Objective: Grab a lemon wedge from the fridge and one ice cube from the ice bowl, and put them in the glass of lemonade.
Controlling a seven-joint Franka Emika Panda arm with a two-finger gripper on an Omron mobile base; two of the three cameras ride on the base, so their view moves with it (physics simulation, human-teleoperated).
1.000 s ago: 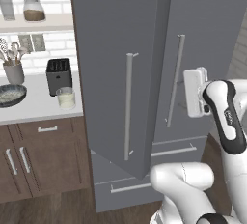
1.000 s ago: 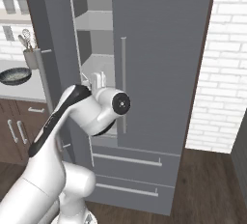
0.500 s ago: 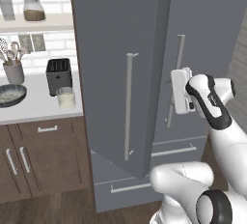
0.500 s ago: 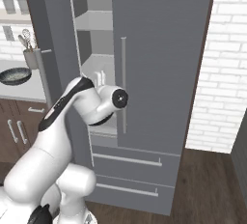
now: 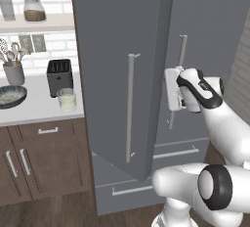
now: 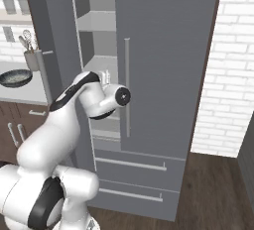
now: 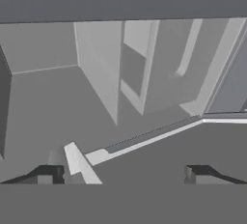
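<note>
The fridge (image 5: pixel 117 35) stands with its left door swung out towards me, and pale shelves show inside (image 6: pixel 96 23). My gripper (image 5: pixel 169 90) is at the gap between the open door and the shut right door, pointing inward (image 6: pixel 105 77). In the hand view the gripper (image 7: pixel 123 175) is open, with nothing between its fingertips (image 7: pixel 48 174), and looks over grey shelves and inner walls. The lemon wedge is hidden. On the counter to the left sit the glass of lemonade (image 5: pixel 67 99) and the ice bowl (image 5: pixel 10 96).
A black toaster (image 5: pixel 59 77) stands behind the glass and a grey utensil cup (image 5: pixel 14 73) behind the bowl. Brown cabinets (image 5: pixel 44 157) lie under the counter. The open door's long handle (image 5: pixel 130 108) is near my arm. A white brick wall (image 6: pixel 228 75) flanks the fridge's right.
My hand has swung left from in front of the right door to the edge of the opening. The fridge door and the counter items have stayed put.
</note>
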